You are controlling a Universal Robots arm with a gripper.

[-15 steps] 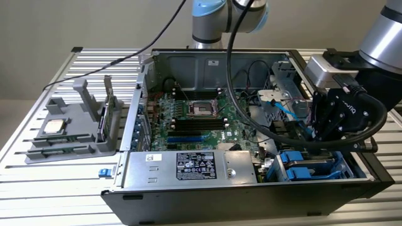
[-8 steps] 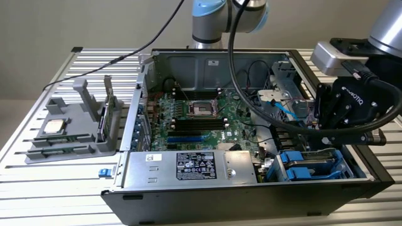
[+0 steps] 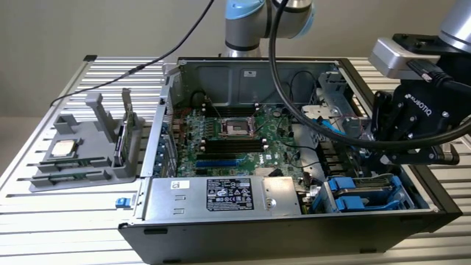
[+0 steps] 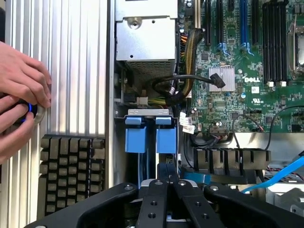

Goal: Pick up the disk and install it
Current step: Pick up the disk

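The disk sits in the drive bay (image 3: 368,207) at the case's corner on the exterior view's right. I see it as a grey slab in blue carrier frames (image 3: 362,192). In the wrist view its two blue carrier tabs (image 4: 135,137) stand side by side under a metal bracket. My gripper (image 3: 375,161) hangs just above that bay, inside the open computer case (image 3: 294,232). Its fingers (image 4: 157,190) meet, so the gripper (image 4: 166,167) is shut, with nothing visible between them. They end close to the blue tabs; I cannot tell whether they touch.
The motherboard (image 3: 228,143) and power supply (image 3: 220,196) fill the case. Black cables (image 3: 309,110) drape past my arm. A grey fixture (image 3: 81,160) on the exterior view's left holds a small chip (image 3: 63,148) and an upright card (image 3: 129,138). A person's hands (image 4: 19,102) rest on the slatted table beside a black gridded block (image 4: 71,175).
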